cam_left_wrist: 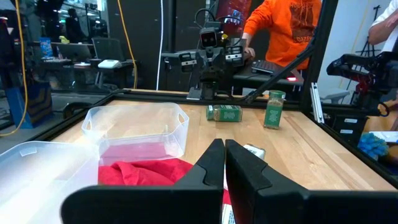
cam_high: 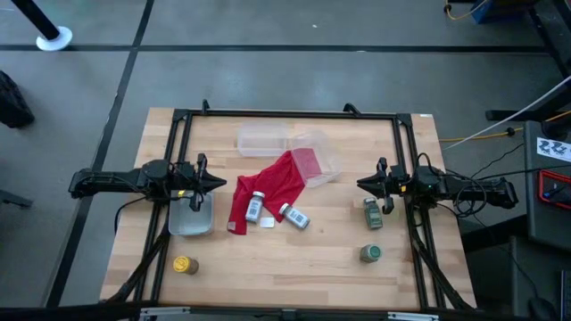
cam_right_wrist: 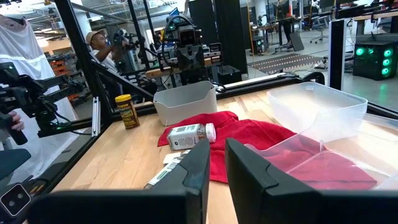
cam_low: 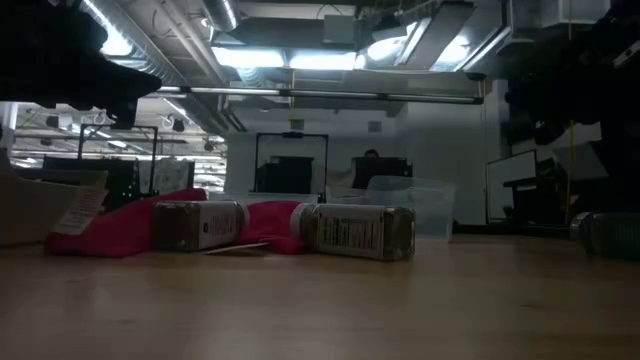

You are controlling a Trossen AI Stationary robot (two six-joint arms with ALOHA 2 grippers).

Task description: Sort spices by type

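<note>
Five spice jars lie unsorted; both grippers, left (cam_high: 217,183) and right (cam_high: 363,185), wait with fingers closed on the left and slightly open on the right, empty, so a first reach comes next.

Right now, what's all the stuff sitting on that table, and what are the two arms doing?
silver-grey spice jars: two, white labels, lying on their sides mid-table, one on the red cloth, the other just right of it
green-capped spice jars: two, near the right edge, one lying down, one standing nearer the front
yellow spice jar: one, front left corner, standing
red cloth: one, centre, partly inside a tipped tub
clear plastic tubs: two, one at the back, one tipped over the cloth, plus a grey one at the left
left hand: shut, empty, above the left tub
right hand: slightly open, empty, right side
</note>
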